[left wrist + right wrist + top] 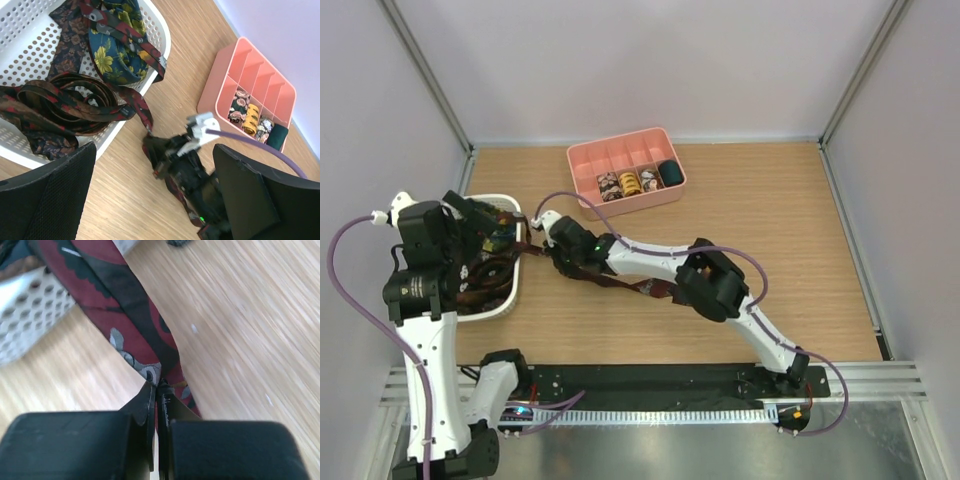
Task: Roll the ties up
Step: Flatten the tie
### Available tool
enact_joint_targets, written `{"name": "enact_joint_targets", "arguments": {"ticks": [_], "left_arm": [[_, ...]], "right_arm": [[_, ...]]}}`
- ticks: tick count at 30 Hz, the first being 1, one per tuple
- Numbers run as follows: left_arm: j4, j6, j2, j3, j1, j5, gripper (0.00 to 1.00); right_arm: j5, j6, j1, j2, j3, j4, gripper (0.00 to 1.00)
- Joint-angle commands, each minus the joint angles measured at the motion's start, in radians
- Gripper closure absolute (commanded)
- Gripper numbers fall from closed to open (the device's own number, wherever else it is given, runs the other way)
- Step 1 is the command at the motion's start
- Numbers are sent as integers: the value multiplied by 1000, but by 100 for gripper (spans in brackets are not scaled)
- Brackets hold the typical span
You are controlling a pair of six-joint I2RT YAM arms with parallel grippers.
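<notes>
My right gripper [157, 390] pinches the red tie [135, 335] just outside the basket [160, 40] at the bench's left edge, its tail apparently inside, to draw it out for rolling; left gripper [488, 222] hangs wide above.

We see a matt, smooth wood-grain worktop [770, 250]. The basket [30, 55] at near left is white perforated plastic, the far tray [235, 75] smooth pink plastic. The ties [107, 60] are printed cloth with a soft sheen. The right end effector [157, 390] looks matt black plastic.
</notes>
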Motion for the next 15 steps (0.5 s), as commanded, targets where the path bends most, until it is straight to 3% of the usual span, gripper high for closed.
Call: {"name": "enact_joint_targets", "arguments": {"ticks": [1, 8, 12, 15], "left_arm": [[47, 39, 19, 47, -7, 63, 0], [83, 49, 63, 81, -56, 145, 0], [81, 49, 114, 131, -217, 109, 0], [81, 48, 172, 190, -344, 0, 0]], "right_arm": [[77, -26, -17, -290, -83, 116, 99], [51, -58, -60, -580, -209, 5, 99], [52, -42, -117, -737, -299, -25, 99], [48, -31, -180, -867, -356, -71, 99]]}}
